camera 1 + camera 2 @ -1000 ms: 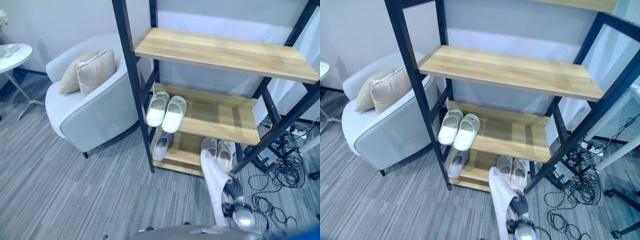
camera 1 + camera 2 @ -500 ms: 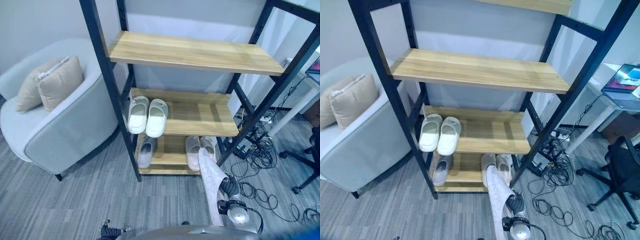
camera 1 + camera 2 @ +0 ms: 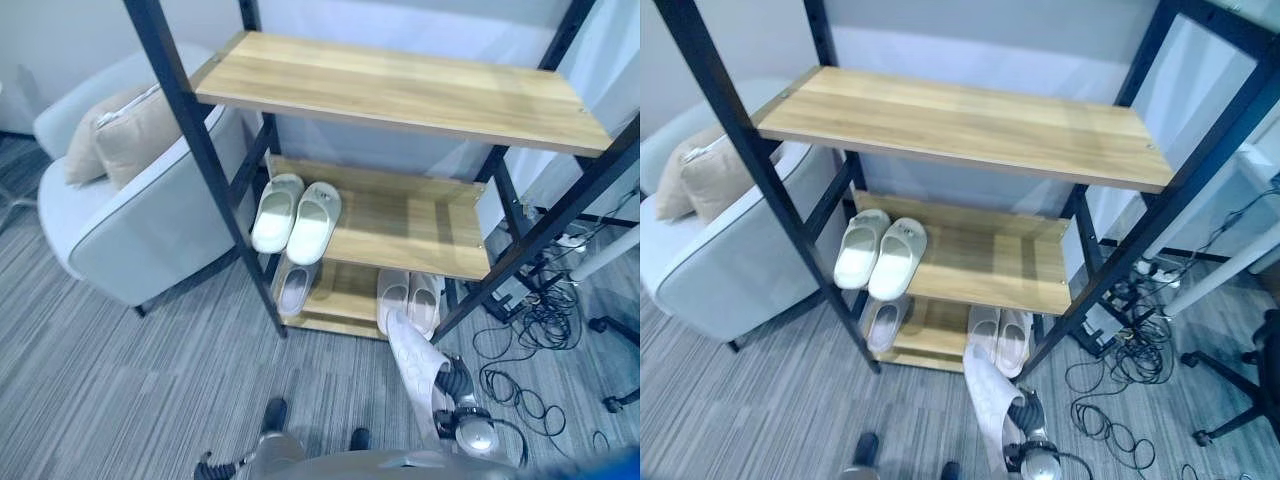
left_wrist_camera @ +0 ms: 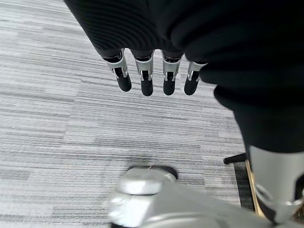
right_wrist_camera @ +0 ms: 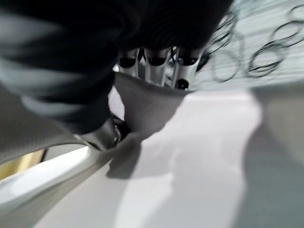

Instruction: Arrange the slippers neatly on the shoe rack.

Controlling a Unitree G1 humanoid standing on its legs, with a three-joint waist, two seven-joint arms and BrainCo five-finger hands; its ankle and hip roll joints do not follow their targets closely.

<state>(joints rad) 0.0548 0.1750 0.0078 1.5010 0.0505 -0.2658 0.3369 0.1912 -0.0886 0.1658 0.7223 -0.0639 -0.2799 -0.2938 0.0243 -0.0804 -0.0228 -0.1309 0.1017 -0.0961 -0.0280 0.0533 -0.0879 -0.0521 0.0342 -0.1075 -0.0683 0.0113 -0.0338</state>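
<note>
The shoe rack (image 3: 400, 92) has a black frame and wooden shelves. A white pair of slippers (image 3: 297, 212) lies at the left of the middle shelf (image 3: 415, 228). On the bottom shelf a single grey slipper (image 3: 294, 287) lies at the left and a pale pair (image 3: 408, 297) at the right. My right hand (image 3: 453, 386) is shut on another white slipper (image 3: 413, 358), held low in front of the rack's bottom right; its fingers (image 5: 156, 61) curl over the slipper's edge (image 5: 190, 156). My left hand (image 4: 147, 78) hangs over the carpet with straight fingers and holds nothing.
A grey armchair (image 3: 150, 225) with two beige cushions (image 3: 120, 135) stands just left of the rack. Loose cables (image 3: 530, 340) lie on the floor to the rack's right, beside a white table leg (image 3: 605, 258). An office chair's base (image 3: 1240, 395) stands at the far right.
The whole picture has shifted, so the camera moved. My right hand still holds the white slipper low in front of the rack's bottom right.
</note>
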